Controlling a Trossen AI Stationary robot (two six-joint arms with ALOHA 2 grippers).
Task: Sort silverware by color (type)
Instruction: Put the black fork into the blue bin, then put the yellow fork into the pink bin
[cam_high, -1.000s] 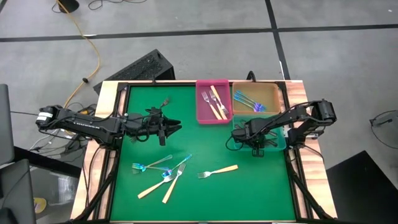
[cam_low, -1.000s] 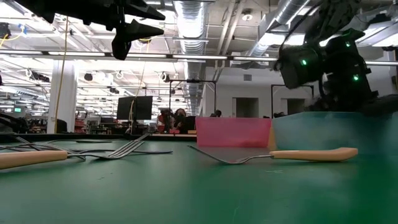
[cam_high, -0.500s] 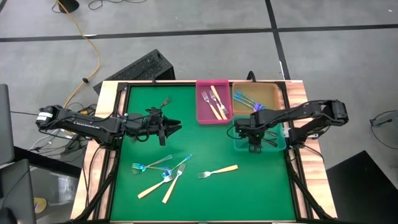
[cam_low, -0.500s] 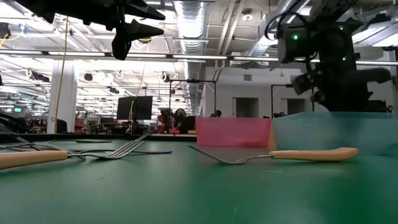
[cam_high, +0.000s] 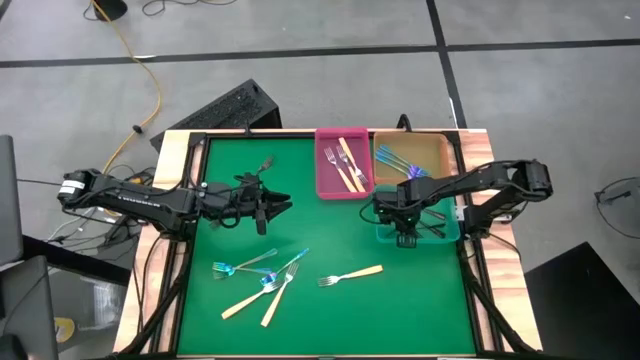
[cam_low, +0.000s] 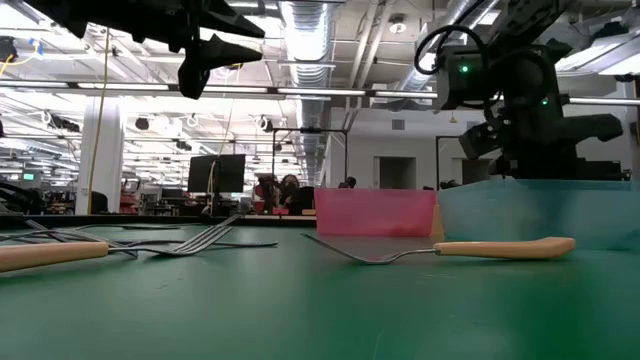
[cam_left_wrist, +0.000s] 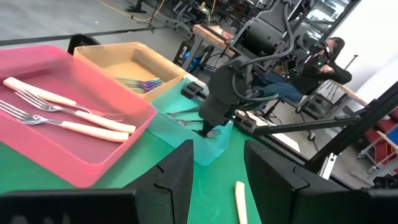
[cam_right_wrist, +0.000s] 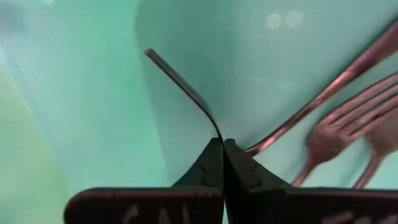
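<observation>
A dark fork (cam_right_wrist: 186, 92) is pinched between the closed fingers of the right gripper (cam_high: 404, 232), inside the see-through teal bin (cam_high: 448, 232) at the right side of the green mat (cam_high: 300, 200). More dark forks (cam_right_wrist: 348, 130) lie in that same bin. Next to it, the tan bin (cam_high: 432, 150) holds shiny blue forks (cam_high: 398, 162), and the pink bin (cam_high: 328, 180) holds tan-handled forks (cam_high: 346, 166). On the mat near the front edge, one tan-handled fork (cam_high: 352, 275) lies alone. Nearby is a small pile of blue and tan-handled forks (cam_high: 262, 280), touching and crossing each other. One dark fork (cam_high: 266, 161) lies near the back edge. The left gripper (cam_high: 280, 207) hangs above the mat's left half with its jaws partly apart, holding nothing.
</observation>
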